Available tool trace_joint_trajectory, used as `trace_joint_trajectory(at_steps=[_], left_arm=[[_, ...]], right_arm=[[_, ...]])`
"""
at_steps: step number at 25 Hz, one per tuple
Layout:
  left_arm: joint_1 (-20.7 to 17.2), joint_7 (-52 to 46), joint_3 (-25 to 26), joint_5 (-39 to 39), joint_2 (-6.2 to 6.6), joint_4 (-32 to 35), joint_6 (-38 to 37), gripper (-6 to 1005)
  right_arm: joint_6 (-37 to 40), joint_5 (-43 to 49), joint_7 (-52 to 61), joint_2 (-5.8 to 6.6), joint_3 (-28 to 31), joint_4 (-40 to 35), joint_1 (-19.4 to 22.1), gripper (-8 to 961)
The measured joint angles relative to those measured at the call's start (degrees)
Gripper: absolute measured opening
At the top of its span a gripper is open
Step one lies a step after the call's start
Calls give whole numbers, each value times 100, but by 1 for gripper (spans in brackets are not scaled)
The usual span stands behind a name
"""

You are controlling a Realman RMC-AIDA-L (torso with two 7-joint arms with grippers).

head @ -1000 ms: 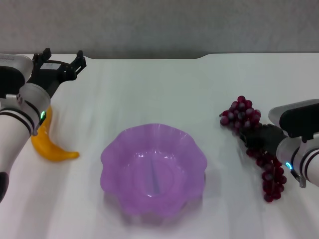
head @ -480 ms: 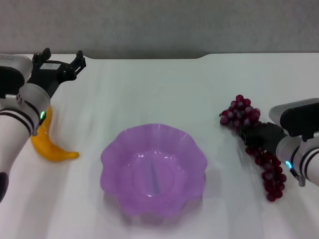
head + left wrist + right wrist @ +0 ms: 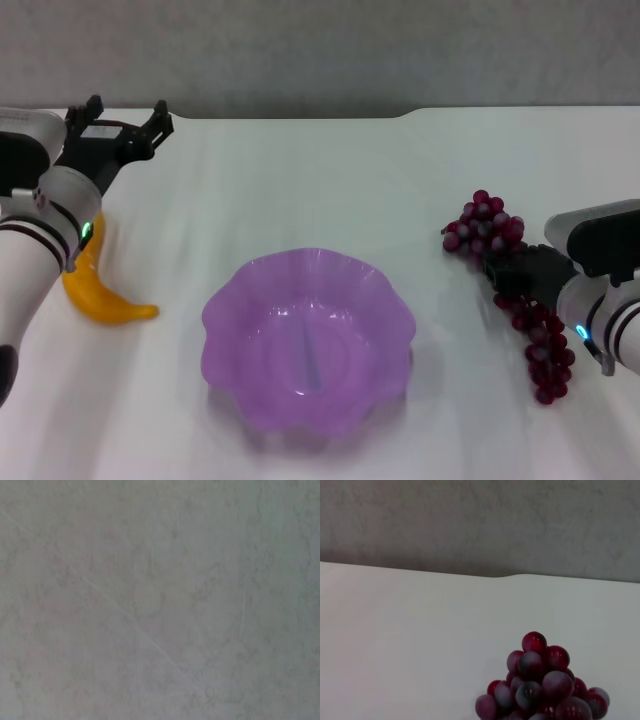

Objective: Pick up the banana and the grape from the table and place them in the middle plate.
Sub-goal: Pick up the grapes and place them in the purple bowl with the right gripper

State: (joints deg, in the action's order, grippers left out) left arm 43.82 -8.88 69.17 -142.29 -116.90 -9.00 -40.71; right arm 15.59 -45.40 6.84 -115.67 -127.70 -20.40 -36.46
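- Head view: nothing has reached the middle plate (image 3: 308, 340) so far; the purple dish sits bare at the centre of the table (image 3: 300, 180), so both fruits are left to do.
- The banana (image 3: 98, 290) lies on the table well off to the robot's left of the plate, partly hidden under the left forearm. The left gripper (image 3: 125, 130) is raised past the banana toward the far edge, its fingers spread and holding nothing.
- The grape (image 3: 515, 290) lies stretched out on the robot's right of the plate. The right gripper (image 3: 505, 272) is down at the middle of the bunch, dark fingers among the berries; I cannot tell whether they have clenched on it or are only alongside it.
- Nothing stands between either fruit and the plate; the scalloped rim is the only thing to clear, I reckon.
- Left wrist view: only a plain grey mottled surface, no fruit, no fingers.
- Right wrist view: the far end of the grape (image 3: 540, 685) fills the lower part, with white table (image 3: 420, 630) and a grey wall beyond. The bunch looks to rest on the table.
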Motion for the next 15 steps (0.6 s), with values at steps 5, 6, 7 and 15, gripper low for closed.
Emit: trace_joint_trajectory(at_steps=[5,6,7,15], left_arm=[[2,0,0,0,0,-5,-3,864],[3,0,0,0,0,-5,-7,864],[4,0,0,0,0,-5,-10,864],[4,0,0,0,0,-5,-17,862]], right_arm=[[324,6,-13,-2,0,2,84,429],[384,5,-15,-5,0,1,101,429],[407,6,-15,-6,0,2,110,429],[551,5,-29,-9,-19,2,146,426]])
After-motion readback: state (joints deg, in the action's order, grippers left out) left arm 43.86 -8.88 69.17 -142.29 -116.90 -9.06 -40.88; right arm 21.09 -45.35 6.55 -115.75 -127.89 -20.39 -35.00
